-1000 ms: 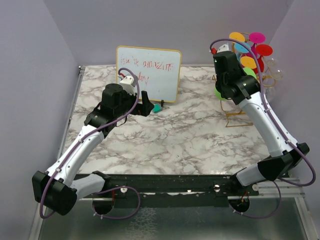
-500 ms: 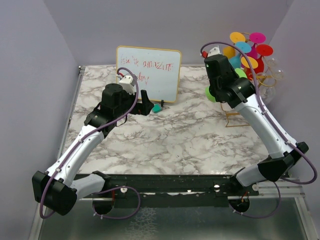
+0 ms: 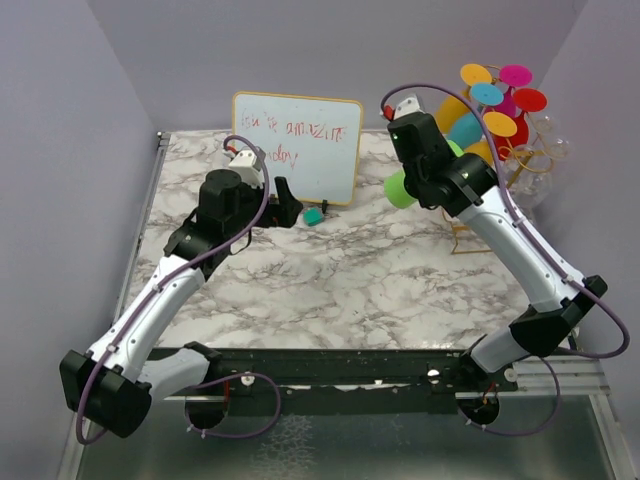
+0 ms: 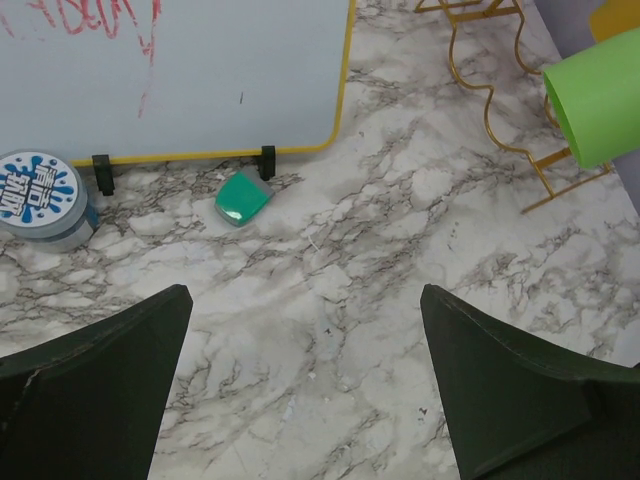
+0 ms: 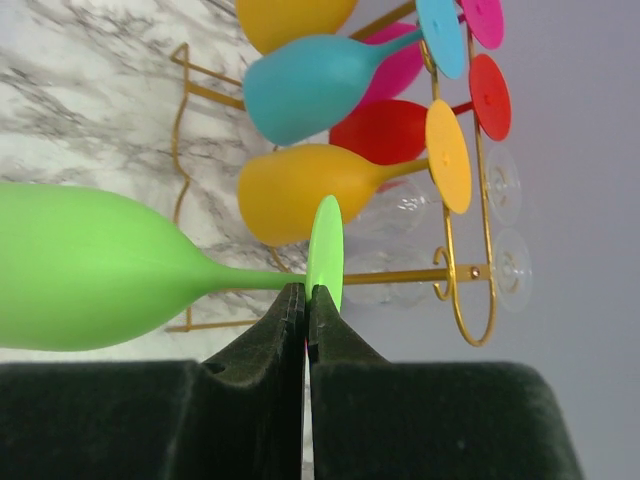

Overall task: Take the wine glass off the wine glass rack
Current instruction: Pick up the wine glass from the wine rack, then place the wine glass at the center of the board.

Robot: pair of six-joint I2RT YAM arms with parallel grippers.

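Wine glass (image 5: 90,265), the green one, is grasped by the right claw (image 5: 306,295). The jaws are clenched on the thin edge of its foot disc, with the stem level and the bowl sticking out sideways. In the top view the green bowl hangs in the air over the far right part of the worktop (image 3: 350,270), just beside the wine glass rack (image 5: 460,270) on the side toward the middle. It looks clear of the hooks, though the wrist view can't fully confirm that.

The rack stands at the far right corner. Orange, teal, red, pink and clear glasses hang on it.

Left claw (image 4: 305,295) is released wide with nothing in it. It hovers over the worktop near the whiteboard (image 3: 297,145), a small teal block (image 4: 242,197) and a round tin (image 4: 40,195).

Step, as I judge it: lift-off is basically done and the carry-away is in hand. The next move calls for taking the wine glass further from the rack, turning it foot-down and setting it on bare worktop before letting go. The pinch is on a thin disc, so the glass could pivot.
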